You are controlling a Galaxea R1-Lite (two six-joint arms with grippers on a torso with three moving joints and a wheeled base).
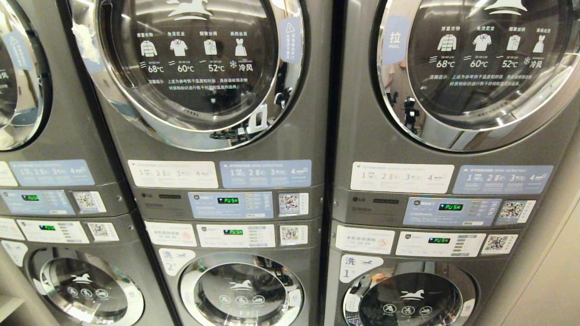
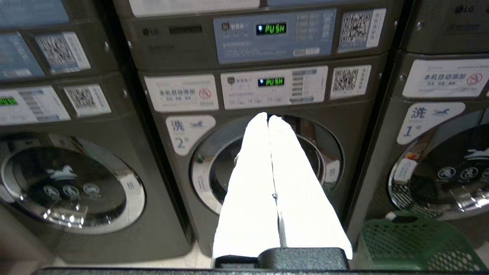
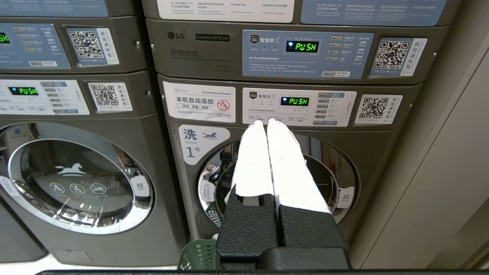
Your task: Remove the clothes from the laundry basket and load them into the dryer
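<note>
Three stacked columns of grey steel laundry machines fill the head view, each a round-doored dryer above a washer; neither arm shows there.

Landmark: green perforated plastic laundry basket (image 2: 416, 244), on the floor at the foot of the right-hand column, below washer number 1 (image 3: 279, 179).

Item, clothes: none visible. The basket's inside cannot be made out in either wrist view, so its load cannot be told.

Item, upper-right dryer door (image 1: 480, 68): chrome-ringed dark glass, shut, with a blue pull tab (image 1: 395, 40) on its rim. It sits high above the basket, in the same column.

Item, upper-middle dryer door (image 1: 195, 68): same make, shut, in the column beside the basket's.

Item, left gripper (image 2: 268, 119): white-covered fingers pressed together, holding nothing, aimed at washer number 2 (image 2: 263, 168), with the basket off to one side of it.

Item, right gripper (image 3: 266, 124): white fingers pressed together, empty, aimed at washer number 1, above the basket.

Step in hand, by judgement: neither door is open nor any garment held, so loading has not started or is already closed up. To do it well, spread the jaws, open the dryer at the pull tab, then reach deep into the basket and pinch fabric firmly so none trails outside.
</note>
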